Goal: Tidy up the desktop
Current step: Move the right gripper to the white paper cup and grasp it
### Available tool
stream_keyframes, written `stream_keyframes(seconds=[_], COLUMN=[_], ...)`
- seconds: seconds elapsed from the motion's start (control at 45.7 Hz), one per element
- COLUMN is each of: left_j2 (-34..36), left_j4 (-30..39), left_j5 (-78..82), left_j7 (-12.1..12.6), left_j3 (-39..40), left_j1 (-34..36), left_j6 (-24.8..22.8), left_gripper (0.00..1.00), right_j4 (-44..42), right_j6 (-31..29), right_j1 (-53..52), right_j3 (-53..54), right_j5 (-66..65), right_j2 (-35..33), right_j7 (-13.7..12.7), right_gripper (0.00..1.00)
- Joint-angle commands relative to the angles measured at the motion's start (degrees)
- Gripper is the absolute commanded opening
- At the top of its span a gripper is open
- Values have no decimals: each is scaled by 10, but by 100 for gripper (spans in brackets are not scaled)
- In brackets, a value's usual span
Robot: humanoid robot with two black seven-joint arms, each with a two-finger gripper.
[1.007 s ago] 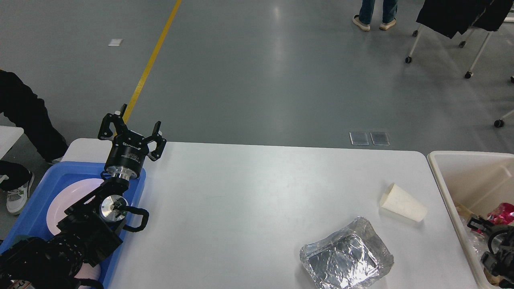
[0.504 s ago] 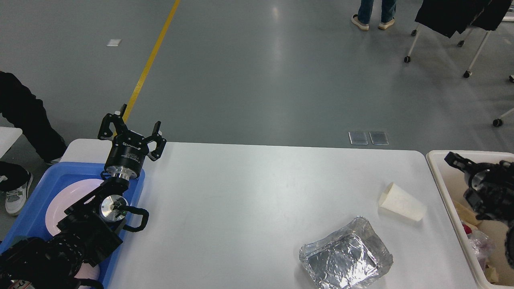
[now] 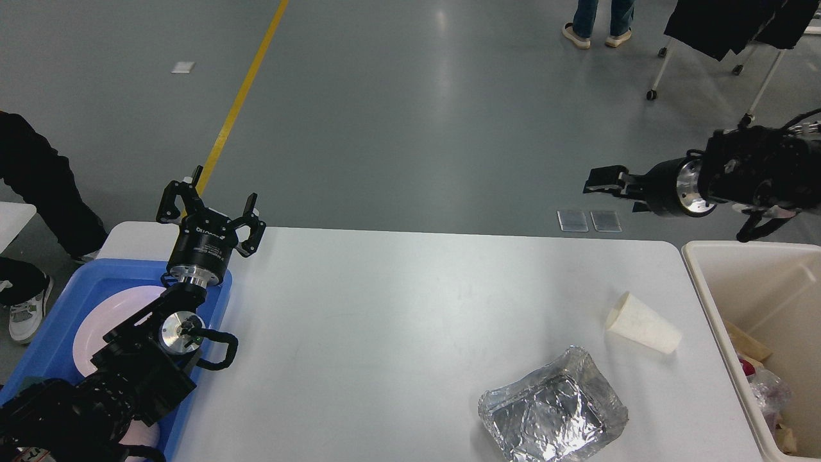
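So the desktop [image 3: 385, 333] is that big white table filling the middle of the view, and the only loose stuff on it is on the right: a paper cup [image 3: 643, 332] lying on its side and a crumpled foil tray [image 3: 553, 415] just nearer the front edge. The cream bin [image 3: 705, 301] sits off the right end with some trash already in it. The right gripper [image 3: 600, 183] is up in the air past the far edge of the table, pointing left, holding nothing; its fingers look pretty close together but it's seen side-on, so I honestly can't tell if it's closed or not. The left gripper [image 3: 211, 208] has its fingers spread wide and empty, parked over the far corner of the blue tray [image 3: 45, 333], which has a white plate [image 3: 102, 321] in it. What I'd worry about: that cup is on its side and will probably roll or squash if pinched too hard or nudged off-centre, and it's near enough to the table's right edge to go over. The foil tray is floppy and could crumple or slip out of a two-finger pinch. Writing-wise, there's white lettering on the left gripper's body, but it's upside down and too small for me to read.
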State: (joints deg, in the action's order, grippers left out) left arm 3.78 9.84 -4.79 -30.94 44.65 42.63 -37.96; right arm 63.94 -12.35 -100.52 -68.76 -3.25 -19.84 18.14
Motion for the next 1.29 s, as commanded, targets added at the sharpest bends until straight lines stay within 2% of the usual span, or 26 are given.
stream_keyframes(seconds=[0.0,0.088,0.175,0.372,0.525,0.591,0.679,0.744,0.81,1.051,1.27], left_j2=[0,0,-1,-1,0,0,0,0,0,-1,0], left_j4=[0,0,0,0,0,0,0,0,0,0,0], left_j5=[0,0,0,0,0,0,0,0,0,0,0], left_j7=[0,0,0,0,0,0,0,0,0,0,0], left_j3=[0,0,0,0,0,0,0,0,0,0,0], left_j1=[0,0,0,0,0,0,0,0,0,0,0], left_j6=[0,0,-1,-1,0,-1,0,-1,0,0,-1], left_gripper=[97,97,97,97,97,97,97,97,97,97,97], right_j4=[224,296,284,90,-87,-143,-175,-181,-195,-334,-355], right_j6=[50,106,148,193,296,338,372,390,406,416,410], right_j1=[-89,-100,-73,77,232,290,333,350,368,459,480], right_j3=[12,16,9,-61,-67,-69,-72,-73,-73,-117,-139], right_j5=[-12,-11,-11,-70,-156,-175,-184,-193,-211,-228,-224], right_j2=[16,39,38,-6,-44,-44,-43,-42,-39,1,9], right_j7=[0,-2,-6,-7,0,15,61,93,104,105,105], right_gripper=[100,100,100,100,100,100,100,100,100,100,100])
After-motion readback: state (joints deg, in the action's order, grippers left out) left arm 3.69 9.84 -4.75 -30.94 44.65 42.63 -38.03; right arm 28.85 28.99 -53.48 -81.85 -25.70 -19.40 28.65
